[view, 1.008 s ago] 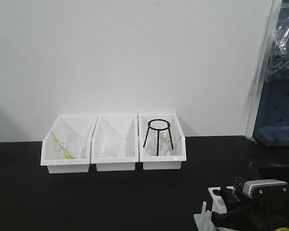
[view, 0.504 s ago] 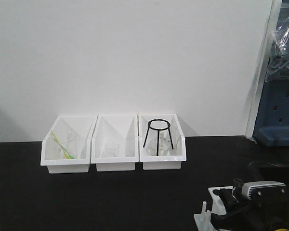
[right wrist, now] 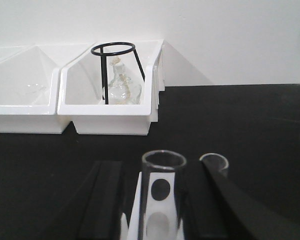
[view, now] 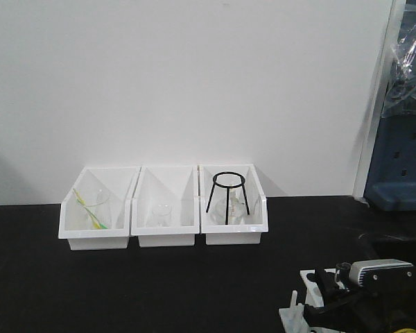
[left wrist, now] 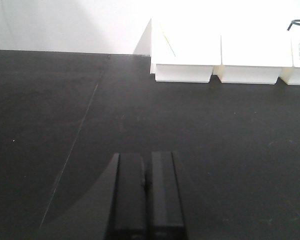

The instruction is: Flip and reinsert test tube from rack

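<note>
The right gripper's [right wrist: 162, 205] fingers [right wrist: 107, 200] are standing apart on either side of an upright clear test tube [right wrist: 162, 195] at lower centre of the wrist view; whether they are pressing it I cannot tell. The left gripper's [left wrist: 146, 192] fingers are lying clenched together above bare black bench [left wrist: 65, 110]. The bench is running back to a plain white wall [view: 194, 76]. Three white bins [view: 165, 206] are sitting in a row against it, one holding a black wire tripod [view: 228, 196]. The rack [view: 312, 288] is sitting at lower right of the front view. Since the earlier frames the right arm has been holding its height by the rack.
</note>
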Robot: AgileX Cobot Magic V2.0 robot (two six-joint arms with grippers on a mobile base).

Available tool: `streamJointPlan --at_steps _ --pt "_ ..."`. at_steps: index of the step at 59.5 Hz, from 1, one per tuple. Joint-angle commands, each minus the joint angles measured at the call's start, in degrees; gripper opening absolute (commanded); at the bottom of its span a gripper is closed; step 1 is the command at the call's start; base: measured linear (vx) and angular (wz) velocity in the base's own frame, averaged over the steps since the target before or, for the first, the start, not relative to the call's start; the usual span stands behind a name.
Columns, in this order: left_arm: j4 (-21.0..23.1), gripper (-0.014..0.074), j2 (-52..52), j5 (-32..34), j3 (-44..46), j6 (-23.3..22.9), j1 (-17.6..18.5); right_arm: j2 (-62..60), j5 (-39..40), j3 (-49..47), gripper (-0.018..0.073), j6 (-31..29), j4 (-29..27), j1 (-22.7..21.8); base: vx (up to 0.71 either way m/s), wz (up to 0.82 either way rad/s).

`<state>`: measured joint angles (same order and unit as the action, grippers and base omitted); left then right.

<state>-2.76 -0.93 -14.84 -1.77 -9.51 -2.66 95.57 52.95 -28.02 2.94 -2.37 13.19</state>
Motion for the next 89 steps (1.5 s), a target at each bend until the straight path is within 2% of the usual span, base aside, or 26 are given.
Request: streamJointPlan --at_steps 1,33,46,53,58,66,69,73,89 --pt "0.3 -0.0006 -0.7 4.5 -0.1 0.0 0.5 -1.7 6.2 -1.5 0.0397 0.0 0.6 0.0 0.0 0.0" --pt "0.3 -0.0006 -0.7 4.5 -0.1 0.0 0.5 -7.9 8.0 -1.5 0.0403 -0.2 0.6 0.0 0.0 0.0" --pt "0.3 -0.0006 -0.7 4.5 -0.1 0.0 0.5 -14.9 3.2 -1.5 0.0401 -0.6 0.6 0.0 0.0 0.0" --pt "0.3 -0.0006 -0.7 4.5 -0.1 0.0 0.5 -20.4 -3.5 -1.6 0.0338 -0.6 1.6 0.0 0.0 0.0" --pt "0.3 -0.0006 -0.7 4.5 -0.1 0.0 0.5 -25.3 -12.1 -2.3 0.0218 -0.6 2.9 0.0 0.0 0.0" --pt "0.3 -0.0006 -0.7 4.5 -0.1 0.0 0.5 -33.0 -32.1 -5.4 -0.0017 -0.5 5.8 0.0 0.0 0.0" --pt "0.3 -0.0006 -0.7 4.5 -0.1 0.0 0.5 -35.7 -39.6 -6.7 -0.0015 -0.3 6.3 0.0 0.0 0.0" --pt "0.3 -0.0006 -0.7 4.5 -0.1 0.0 0.5 -38.6 -46.0 -7.4 -0.0015 -0.4 6.3 0.0 0.0 0.0" --pt "0.3 -0.0006 -0.7 4.5 -0.1 0.0 0.5 -46.2 -55.4 -7.5 -0.0012 -0.3 6.3 0.0 0.0 0.0"
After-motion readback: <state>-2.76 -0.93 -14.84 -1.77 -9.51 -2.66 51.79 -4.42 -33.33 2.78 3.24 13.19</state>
